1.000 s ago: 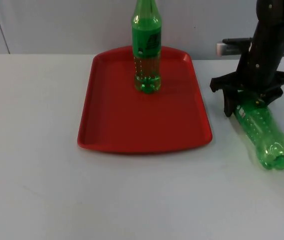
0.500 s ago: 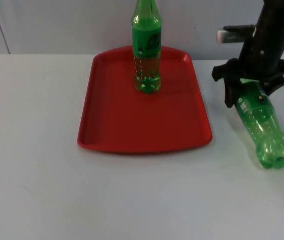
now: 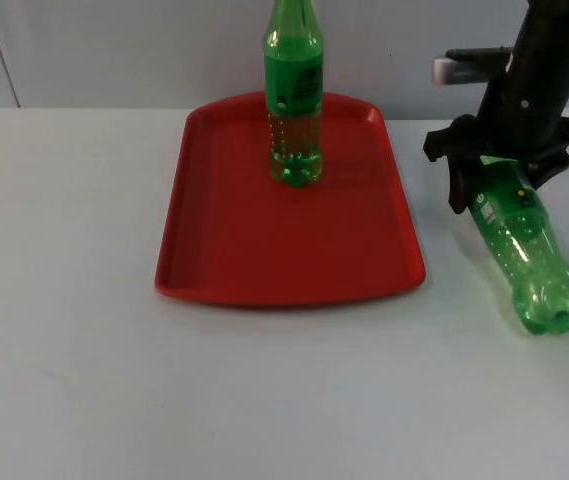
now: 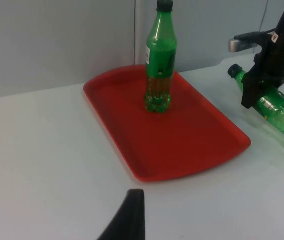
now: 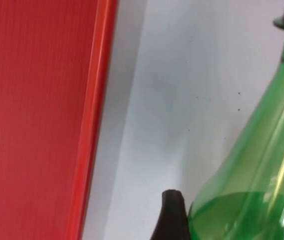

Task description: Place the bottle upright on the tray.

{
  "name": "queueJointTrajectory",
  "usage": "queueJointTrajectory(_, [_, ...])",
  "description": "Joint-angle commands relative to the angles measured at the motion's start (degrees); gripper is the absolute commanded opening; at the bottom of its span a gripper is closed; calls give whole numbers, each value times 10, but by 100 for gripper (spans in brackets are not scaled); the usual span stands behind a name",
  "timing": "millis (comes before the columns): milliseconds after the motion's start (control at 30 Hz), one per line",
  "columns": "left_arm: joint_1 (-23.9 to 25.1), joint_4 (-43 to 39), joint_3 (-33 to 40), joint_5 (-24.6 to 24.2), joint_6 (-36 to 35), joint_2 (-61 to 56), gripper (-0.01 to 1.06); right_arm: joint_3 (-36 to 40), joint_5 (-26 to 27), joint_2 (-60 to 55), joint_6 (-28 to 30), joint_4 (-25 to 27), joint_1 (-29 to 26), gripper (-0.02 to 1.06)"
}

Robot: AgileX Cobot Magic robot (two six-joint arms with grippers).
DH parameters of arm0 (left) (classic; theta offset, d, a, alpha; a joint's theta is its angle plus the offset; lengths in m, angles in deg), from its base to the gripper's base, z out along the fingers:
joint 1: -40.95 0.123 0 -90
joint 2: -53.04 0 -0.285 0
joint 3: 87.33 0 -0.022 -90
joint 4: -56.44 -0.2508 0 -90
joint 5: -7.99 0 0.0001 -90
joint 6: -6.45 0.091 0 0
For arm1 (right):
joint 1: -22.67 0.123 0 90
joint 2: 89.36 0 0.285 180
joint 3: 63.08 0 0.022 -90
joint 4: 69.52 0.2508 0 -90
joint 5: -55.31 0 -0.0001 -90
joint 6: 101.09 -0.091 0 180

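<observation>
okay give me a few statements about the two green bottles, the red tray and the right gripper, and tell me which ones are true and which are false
1. One green bottle stands upright on the red tray. True.
2. The second bottle lies on the tray. False: it is on the white table, right of the tray, tilted.
3. The right gripper is at the second bottle's neck end. True.
4. The upright bottle stands at the tray's near edge. False: it stands toward the far edge, by the wall.
5. The left gripper holds the upright bottle. False: it waits well back from the tray.

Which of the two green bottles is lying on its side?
The bottle on the table, right of the red tray, under the right gripper; the other bottle stands upright on it.
</observation>
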Motion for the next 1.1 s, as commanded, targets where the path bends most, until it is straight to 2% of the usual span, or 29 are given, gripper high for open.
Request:
queueJointTrajectory(0, [1, -3, 2, 3, -3, -3, 91, -1, 8, 15, 11, 2, 1, 0])
queueJointTrajectory(167, [1, -3, 2, 3, -3, -3, 91, -1, 26, 51, 38, 34, 1, 0])
queueJointTrajectory(367, [1, -3, 2, 3, -3, -3, 91, -1, 32, 97, 61, 44, 1, 0])
queueJointTrajectory(533, [1, -3, 2, 3, -3, -3, 91, -1, 33, 149, 104, 90, 4, 0])
queueJointTrajectory(867, [1, -3, 2, 3, -3, -3, 91, -1, 15, 201, 142, 96, 28, 0])
queueJointTrajectory(1067, [1, -3, 2, 3, -3, -3, 91, -1, 17, 216, 194, 111, 61, 0])
